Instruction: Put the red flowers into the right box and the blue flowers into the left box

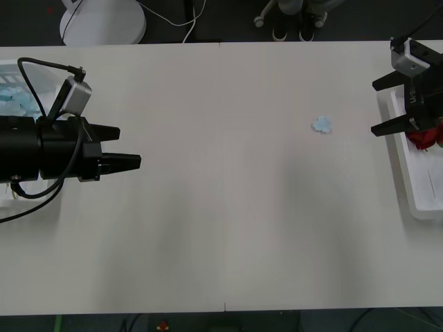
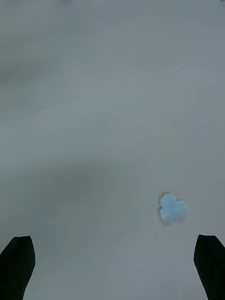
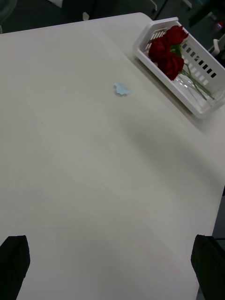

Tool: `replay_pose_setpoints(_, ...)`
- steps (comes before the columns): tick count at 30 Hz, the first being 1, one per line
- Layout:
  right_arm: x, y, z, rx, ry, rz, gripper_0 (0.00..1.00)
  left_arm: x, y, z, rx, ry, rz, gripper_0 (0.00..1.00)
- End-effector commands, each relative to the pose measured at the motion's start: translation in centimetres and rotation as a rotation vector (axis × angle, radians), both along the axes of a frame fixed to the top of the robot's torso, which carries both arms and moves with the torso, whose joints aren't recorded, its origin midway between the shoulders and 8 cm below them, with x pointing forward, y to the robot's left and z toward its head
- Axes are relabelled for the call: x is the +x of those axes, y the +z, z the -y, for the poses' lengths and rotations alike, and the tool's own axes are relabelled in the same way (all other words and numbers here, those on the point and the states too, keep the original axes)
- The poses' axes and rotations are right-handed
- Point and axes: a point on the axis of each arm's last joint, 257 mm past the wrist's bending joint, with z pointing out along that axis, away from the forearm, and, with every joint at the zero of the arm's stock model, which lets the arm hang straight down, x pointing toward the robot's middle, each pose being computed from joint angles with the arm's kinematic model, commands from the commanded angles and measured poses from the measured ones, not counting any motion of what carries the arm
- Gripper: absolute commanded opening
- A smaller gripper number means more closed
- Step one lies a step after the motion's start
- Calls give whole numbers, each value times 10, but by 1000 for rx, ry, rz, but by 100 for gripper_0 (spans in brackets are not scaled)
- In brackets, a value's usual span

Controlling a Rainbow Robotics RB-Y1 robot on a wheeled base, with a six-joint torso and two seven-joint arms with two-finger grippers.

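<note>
A small pale blue petal cluster (image 1: 321, 125) lies alone on the white table, also seen in the right wrist view (image 2: 173, 207) and the left wrist view (image 3: 122, 89). My right gripper (image 1: 374, 108) hovers open just right of it, over the inner rim of the right box (image 1: 417, 197), its black fingers apart (image 2: 115, 239). The red flowers (image 1: 423, 138) lie in that box (image 3: 151, 36), their stems pointing along it (image 3: 168, 51). At the far left, the blue flowers (image 1: 14, 100) lie in the left box (image 1: 8, 68). My left gripper (image 1: 129, 146) stands open beside it, empty (image 3: 111, 238).
The white table (image 1: 221, 228) stretches wide between the two boxes. Beyond its far edge stand a white round base (image 1: 104, 24) with a cable, and a person's shoes (image 1: 291, 31).
</note>
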Motion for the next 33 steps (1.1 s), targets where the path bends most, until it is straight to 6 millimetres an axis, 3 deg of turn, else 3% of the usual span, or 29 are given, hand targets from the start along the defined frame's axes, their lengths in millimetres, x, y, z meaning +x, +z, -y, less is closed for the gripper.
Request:
replay_pose_setpoints(1, -17, 4, -25, -3, 74, 2, 98, 0, 7, 21, 25, -151, 135, 100)
replay_pose_setpoints(7, -32, 6, -67, 38, 164, 24, 98, 2, 10, 37, -11, -174, 170, 100)
replay_pose_setpoints(12, -35, 12, -85, 110, 181, 16, 100, 4, 4, 38, 14, -175, 179, 100)
replay_pose_setpoints(24, -42, 9, -99, 144, 205, -5, 100, 2, 1, 40, 18, -182, 173, 100)
replay_pose_setpoints(33, -40, 5, -98, 133, 200, -3, 100, 2, 1, 40, 18, -182, 173, 100)
